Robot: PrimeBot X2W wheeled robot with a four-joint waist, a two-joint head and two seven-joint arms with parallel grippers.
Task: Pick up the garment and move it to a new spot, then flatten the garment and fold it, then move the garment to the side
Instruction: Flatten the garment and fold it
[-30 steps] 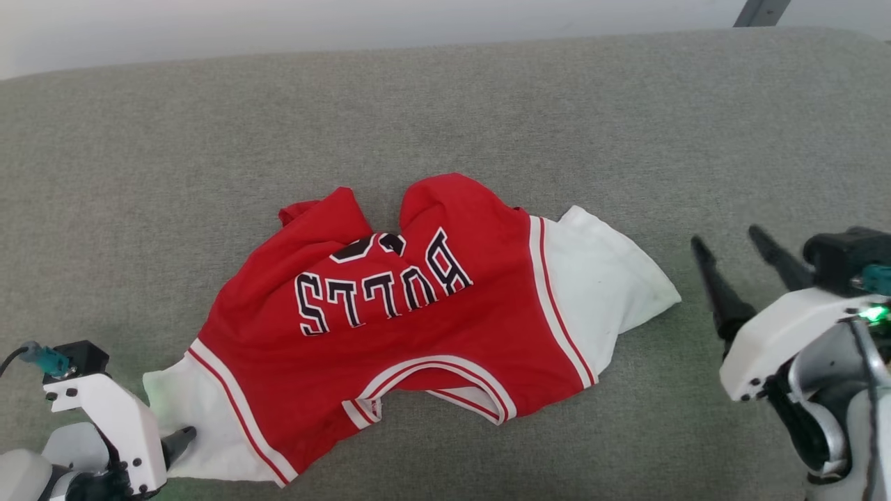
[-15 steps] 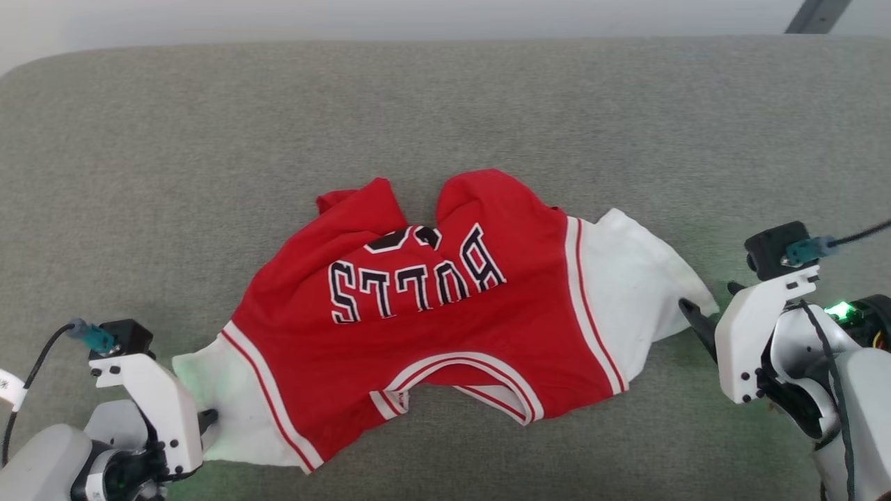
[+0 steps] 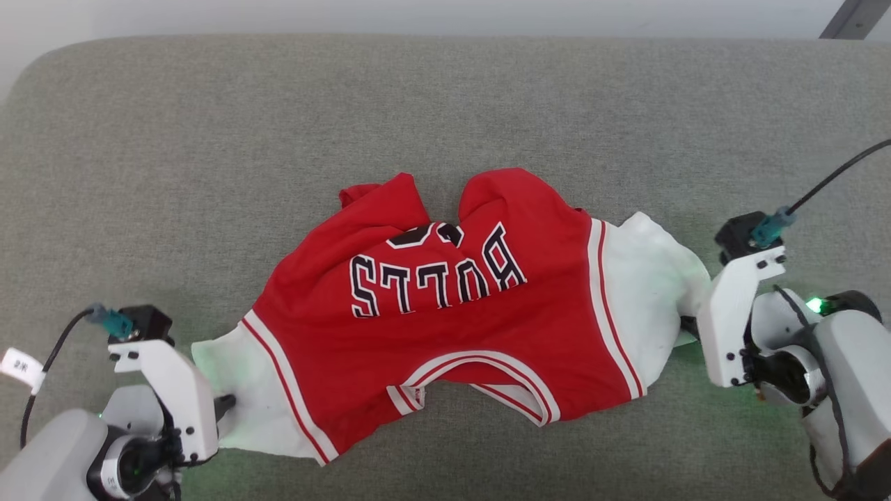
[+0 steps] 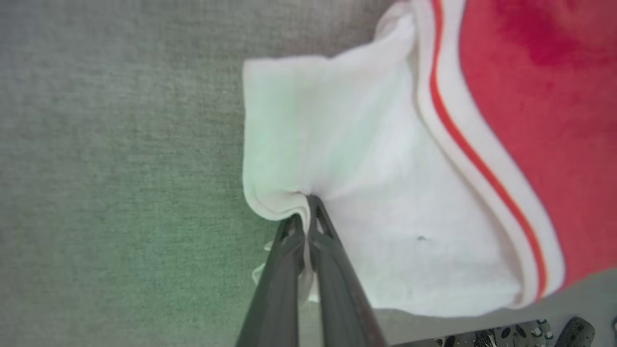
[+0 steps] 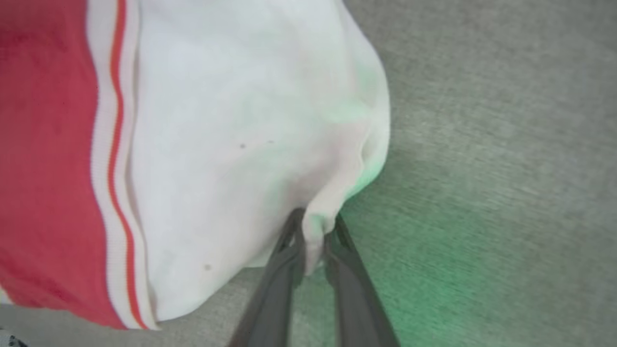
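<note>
The garment [image 3: 452,327], a red jersey with white sleeves and upside-down "BULLS" lettering, lies crumpled on the grey cushion [image 3: 445,104], collar toward me. My left gripper [image 3: 226,402] at the lower left is shut on the edge of the left white sleeve. The left wrist view shows its fingertips [image 4: 304,212] pinching a fold of that sleeve [image 4: 361,168]. At the right, my right gripper [image 3: 688,325] reaches the other white sleeve, its fingers mostly hidden behind the wrist plate. In the right wrist view its fingers [image 5: 315,224] close on a bunched fold of the sleeve [image 5: 231,144].
The cushion's far edge [image 3: 445,38] runs along the top against a pale wall, with its rounded corner at the top left. A dark slanted bar [image 3: 853,17] crosses the top right corner. Cables trail from both wrists.
The head camera has turned, shifting the whole picture. My left gripper has shut on the left sleeve. My right gripper moved in from the right, open, and is closing on the right sleeve's edge.
</note>
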